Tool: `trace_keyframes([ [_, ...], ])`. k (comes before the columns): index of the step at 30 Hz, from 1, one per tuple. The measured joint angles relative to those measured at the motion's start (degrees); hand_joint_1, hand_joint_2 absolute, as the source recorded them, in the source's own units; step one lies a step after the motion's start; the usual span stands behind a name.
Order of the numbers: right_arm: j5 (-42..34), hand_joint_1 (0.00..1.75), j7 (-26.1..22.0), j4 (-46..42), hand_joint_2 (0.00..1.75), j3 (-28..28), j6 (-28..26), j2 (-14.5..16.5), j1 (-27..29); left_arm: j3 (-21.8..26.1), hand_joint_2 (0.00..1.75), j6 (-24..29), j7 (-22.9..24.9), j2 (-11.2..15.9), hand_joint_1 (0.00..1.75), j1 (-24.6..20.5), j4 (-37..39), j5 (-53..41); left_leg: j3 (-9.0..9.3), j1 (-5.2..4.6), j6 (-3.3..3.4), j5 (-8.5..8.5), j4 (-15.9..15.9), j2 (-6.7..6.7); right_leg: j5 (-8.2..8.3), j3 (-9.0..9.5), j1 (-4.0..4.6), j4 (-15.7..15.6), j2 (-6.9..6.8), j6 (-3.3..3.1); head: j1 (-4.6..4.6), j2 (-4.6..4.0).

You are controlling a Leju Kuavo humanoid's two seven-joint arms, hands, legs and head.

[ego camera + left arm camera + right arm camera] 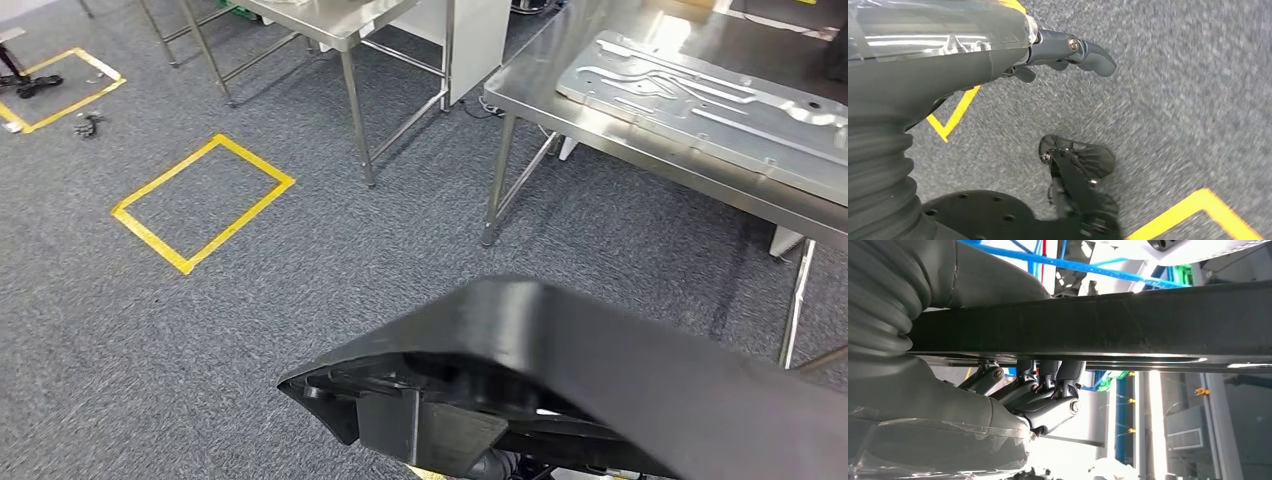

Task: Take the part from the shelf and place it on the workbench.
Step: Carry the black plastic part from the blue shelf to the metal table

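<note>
From the head view I see the black part [600, 380] low in the frame, filling the lower right, a broad dark moulded piece carried out over the grey carpet [300, 290]. The steel table [560, 100] sits in the upper right with a flat machined metal plate [720, 100] lying on it; a second steel table [330, 25] stands at upper centre, and a yellow taped square [203, 203] marks the floor at centre left. My right wrist view gives what the head view cannot: the right hand [1013, 390] is clamped on the part [1098, 325], thumb over one face and the dark fingers [1048, 385] curled up against the other, the part's edge running as a dark bar across the frame. My left wrist view looks down at carpet and yellow tape [953, 117]; the left hand [1048, 52] hangs there holding nothing, its fingers [1093, 52] partly curled but apart, not touching the part.
</note>
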Motion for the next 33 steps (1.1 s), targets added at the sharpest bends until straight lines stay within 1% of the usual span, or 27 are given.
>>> trace_keyframes([
  [1,0.00,1.75,0.13,0.01,1.75,0.00,0.20,0.00,0.01,0.00,1.75,-0.02,0.06,-0.04,0.00,0.08,0.01,0.07,-1.51,0.02,-0.07,-0.58,2.69,-0.13,-0.05,0.00,0.06,0.09,0.53,-0.05,-0.01,0.00],
  [2,-0.01,1.75,0.19,0.02,1.75,0.00,0.41,0.00,0.02,0.00,1.75,-0.01,0.08,-0.07,0.00,0.16,0.01,0.10,-2.06,0.02,-0.08,0.06,3.24,-0.15,-0.12,0.02,0.10,0.21,1.09,-0.06,-0.01,0.00],
  [3,-0.02,1.75,0.22,0.03,1.75,0.00,0.58,0.00,0.01,0.00,1.75,0.03,0.08,-0.09,0.00,0.21,0.00,0.14,-1.46,0.02,-0.02,1.83,1.38,-0.21,-0.22,0.07,0.11,0.37,1.68,0.00,-0.02,0.01],
  [5,-0.05,1.75,0.26,0.03,1.75,0.00,0.75,0.01,-0.02,0.03,1.75,0.11,0.05,-0.09,0.00,0.19,0.00,0.19,1.81,0.05,0.26,6.07,-6.37,-1.22,-0.55,0.10,0.09,0.87,2.69,0.29,-0.01,0.00],
  [6,-0.07,1.75,0.28,0.03,1.75,0.01,0.76,0.02,-0.06,0.07,1.75,0.15,0.04,-0.10,0.00,0.15,-0.01,0.21,3.22,0.01,0.47,7.33,-9.63,-1.85,-0.73,-0.02,0.11,1.21,3.13,0.51,-0.01,0.00],
  [7,-0.08,1.75,0.31,0.04,1.75,0.01,0.77,0.02,-0.10,0.11,1.75,0.16,0.04,-0.10,0.00,0.10,-0.01,0.25,4.01,-0.04,0.69,7.83,-11.52,-2.35,-0.83,-0.22,0.08,1.45,3.44,0.78,0.01,0.01],
  [8,-0.10,1.75,0.33,0.04,1.75,0.01,0.78,0.02,-0.12,0.19,1.75,0.16,0.05,-0.11,0.00,0.04,-0.01,0.27,4.20,-0.14,0.94,7.72,-12.11,-2.61,-0.85,-0.41,0.03,1.57,3.69,1.07,0.02,0.01],
  [10,-0.15,1.75,0.37,0.04,1.75,0.00,0.78,0.01,-0.16,0.35,1.75,0.16,0.08,-0.20,0.00,-0.07,-0.01,0.31,4.23,-0.17,1.61,8.06,-12.46,-1.93,-0.82,-0.56,-0.03,1.57,3.82,1.71,0.02,0.01],
  [11,-0.18,1.75,0.37,0.04,1.75,-0.01,0.78,0.00,-0.19,0.43,1.75,0.16,0.09,-0.27,0.00,-0.09,0.00,0.33,4.35,-0.09,2.02,8.26,-12.77,-1.58,-1.18,-0.70,0.01,1.96,3.25,2.00,0.10,0.01],
  [12,-0.21,1.75,0.38,0.03,1.75,-0.01,0.76,0.00,-0.25,0.48,1.75,0.15,0.12,-0.34,0.00,-0.10,-0.01,0.36,4.46,0.04,2.41,8.45,-13.08,-1.20,-2.13,-1.28,0.05,3.27,2.42,2.28,0.22,0.00],
  [13,-0.24,1.75,0.40,0.03,1.75,-0.01,0.75,0.00,-0.29,0.52,1.75,0.15,0.19,-0.40,0.00,-0.09,-0.01,0.38,4.54,0.13,2.71,8.58,-13.32,-0.80,-3.66,-2.43,-0.01,5.78,1.42,2.53,0.33,-0.01],
  [15,-0.26,1.75,0.48,0.04,1.75,0.00,0.74,-0.02,-0.31,0.57,1.75,0.15,0.45,-0.38,0.00,-0.03,-0.01,0.40,4.50,0.11,2.93,8.55,-13.37,-0.03,-7.24,-6.07,-0.31,13.13,0.32,3.01,0.49,-0.01],
  [16,-0.27,1.75,0.51,0.04,1.75,0.00,0.73,-0.03,-0.27,0.58,1.75,0.15,0.62,-0.38,0.00,0.00,0.00,0.40,4.49,0.11,2.91,8.50,-13.36,0.39,-8.17,-7.60,-0.51,16.10,0.17,3.21,0.49,0.00],
  [17,-0.27,1.75,0.55,0.05,1.75,0.00,0.72,-0.04,-0.23,0.60,1.75,0.15,0.76,-0.39,0.00,0.00,0.01,0.40,4.52,0.11,2.86,8.43,-13.34,0.81,-7.99,-8.23,-0.67,17.15,0.03,3.38,0.49,0.00],
  [18,-0.28,1.75,0.56,0.05,1.75,-0.01,0.71,-0.04,-0.23,0.61,1.75,0.15,0.87,-0.40,0.00,-0.01,0.01,0.40,4.61,0.13,2.76,8.33,-13.33,1.20,-6.67,-7.64,-0.81,15.87,-0.19,3.47,0.49,0.01],
  [20,-0.30,1.75,0.59,0.04,1.75,-0.01,0.70,-0.04,-0.33,0.61,1.75,0.09,0.99,-0.45,0.00,-0.06,0.01,0.40,4.97,0.12,2.40,8.04,-13.30,1.88,-2.75,-3.78,-0.90,8.21,-1.46,3.41,0.50,0.01],
  [21,-0.31,1.75,0.62,0.03,1.75,-0.02,0.70,-0.04,-0.41,0.62,1.75,0.05,1.02,-0.47,0.00,-0.09,0.01,0.41,5.12,0.02,2.12,7.85,-13.23,2.16,-1.43,-1.94,-0.74,4.57,-2.18,3.23,0.48,0.01],
  [22,-0.36,1.75,0.65,0.01,1.75,-0.02,0.70,-0.04,-0.51,0.64,1.75,0.00,1.04,-0.48,0.00,-0.11,0.01,0.42,5.23,-0.09,1.79,7.70,-13.19,2.41,-0.79,-0.80,-0.54,2.18,-2.65,3.00,0.46,0.00],
  [23,-0.43,1.75,0.67,0.00,1.75,-0.02,0.68,-0.04,-0.58,0.66,1.75,-0.05,1.05,-0.48,0.00,-0.14,0.01,0.42,5.30,-0.19,1.45,7.57,-13.18,2.70,-0.77,-0.40,-0.31,1.17,-2.82,2.76,0.44,0.00],
  [25,-0.60,1.75,0.80,-0.03,1.75,-0.02,0.58,-0.04,-0.63,0.69,1.75,-0.20,1.05,-0.46,0.00,-0.22,0.01,0.43,5.49,-0.20,0.75,7.40,-13.27,3.31,-0.67,-0.48,-0.17,1.04,-1.90,2.12,0.41,0.00],
  [27,-0.75,1.75,0.91,-0.09,1.75,-0.02,0.49,-0.03,-0.65,0.72,1.75,-0.41,1.00,-0.40,0.00,-0.29,0.01,0.45,5.13,-0.02,0.17,6.19,-11.88,2.53,-0.46,-0.24,-0.37,0.63,-1.18,1.31,0.33,0.01],
  [28,-0.85,1.75,0.91,-0.12,1.75,-0.02,0.47,-0.02,-0.66,0.75,1.75,-0.52,0.97,-0.37,0.00,-0.29,0.01,0.46,4.21,0.06,-0.01,4.78,-9.68,1.69,-0.38,-0.09,-0.51,0.43,-0.89,0.93,0.25,0.00],
  [29,-0.94,1.75,0.90,-0.14,1.75,-0.02,0.47,-0.02,-0.65,0.80,1.75,-0.63,0.94,-0.33,0.00,-0.23,0.01,0.46,2.64,0.11,-0.11,2.90,-6.20,0.76,-0.42,-0.04,-0.48,0.39,-0.61,0.67,0.13,0.00],
  [30,-1.01,1.75,0.89,-0.14,1.75,-0.02,0.46,-0.03,-0.60,0.85,1.75,-0.73,0.91,-0.33,0.00,-0.12,0.01,0.46,0.65,0.12,-0.18,1.01,-2.09,0.23,-0.47,-0.03,-0.41,0.41,-0.24,0.48,0.03,0.00],
  [31,-1.07,1.75,0.84,-0.14,1.75,-0.02,0.46,-0.04,-0.49,0.89,1.75,-0.81,0.88,-0.33,0.00,0.02,0.01,0.45,-1.13,0.12,-0.24,-0.22,1.42,-0.01,-0.51,-0.03,-0.32,0.47,0.23,0.39,-0.01,-0.01],
  [32,-1.11,1.75,0.75,-0.13,1.75,-0.02,0.46,-0.07,-0.40,0.92,1.75,-0.89,0.82,-0.33,0.00,0.17,0.01,0.46,-2.24,0.12,-0.26,-0.44,3.40,-0.11,-0.57,-0.01,-0.24,0.56,0.77,0.34,-0.03,-0.01],
  [33,-1.15,1.75,0.63,-0.13,1.75,-0.02,0.46,-0.08,-0.32,0.93,1.75,-0.95,0.73,-0.29,0.00,0.28,0.01,0.48,-2.22,0.12,-0.21,0.65,2.91,-0.14,-0.64,0.01,-0.19,0.72,1.35,0.35,-0.03,-0.01],
])
